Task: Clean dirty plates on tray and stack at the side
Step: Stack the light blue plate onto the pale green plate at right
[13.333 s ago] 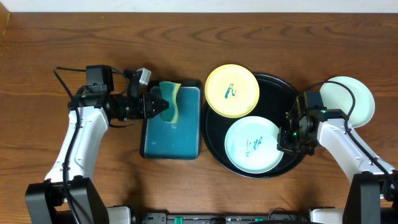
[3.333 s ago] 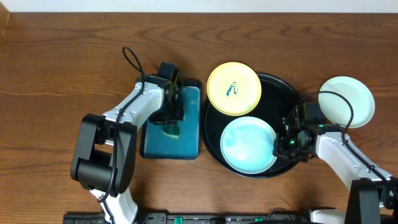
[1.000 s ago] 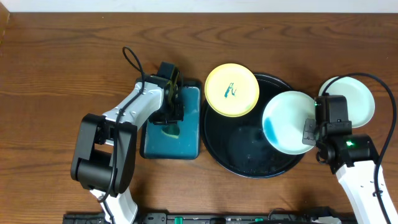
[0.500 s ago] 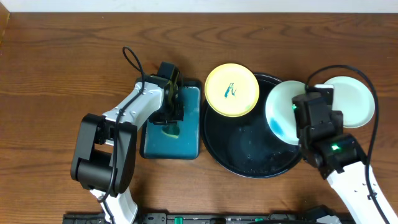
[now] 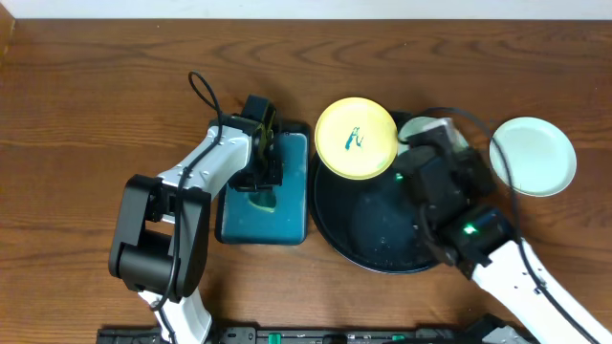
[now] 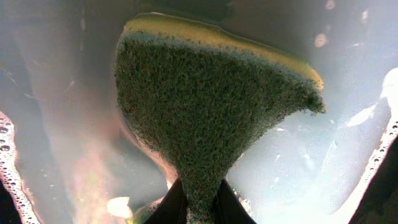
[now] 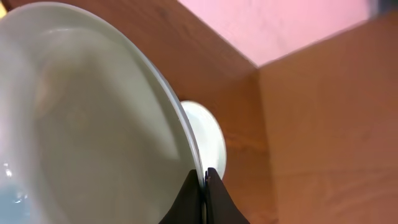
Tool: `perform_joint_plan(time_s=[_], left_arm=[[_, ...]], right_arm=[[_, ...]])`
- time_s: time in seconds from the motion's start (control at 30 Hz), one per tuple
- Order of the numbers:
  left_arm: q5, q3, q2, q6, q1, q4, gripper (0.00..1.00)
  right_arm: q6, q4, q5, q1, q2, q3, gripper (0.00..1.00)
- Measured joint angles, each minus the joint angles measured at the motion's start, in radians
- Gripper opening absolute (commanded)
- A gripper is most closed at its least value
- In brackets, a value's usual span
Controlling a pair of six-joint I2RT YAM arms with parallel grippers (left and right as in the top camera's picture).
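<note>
Right gripper [image 7: 203, 186] is pinched shut on the rim of the wiped mint plate [image 7: 93, 124], now raised clear of the black tray [image 5: 368, 218] and tipped on edge; 1 second ago it hung lower, over the tray's right rim. From overhead the arm hides most of it. The other mint plate [image 5: 533, 156] lies on the table at the right, the likely stacking spot. The yellow plate [image 5: 356, 139], still stained, rests on the tray's back rim. Left gripper [image 6: 199, 200] stays clamped on the sponge [image 6: 211, 118] in the teal tray [image 5: 287, 225]. 1 plate remains to wipe.
</note>
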Motion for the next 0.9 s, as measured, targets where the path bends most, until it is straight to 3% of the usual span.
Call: perform_joint_plan(time_s=[0.37,0.9], left_arm=[[0.000,0.000,0.000,0.000,0.000,0.000,0.10],[0.000,0.000,0.000,0.000,0.000,0.000,0.11]], right_arm=[[-0.112,0.078,0.051,0.134,0.102,0.002,0.01],[-0.148,0.125,0.076,0.144,0.148,0.002,0.01]])
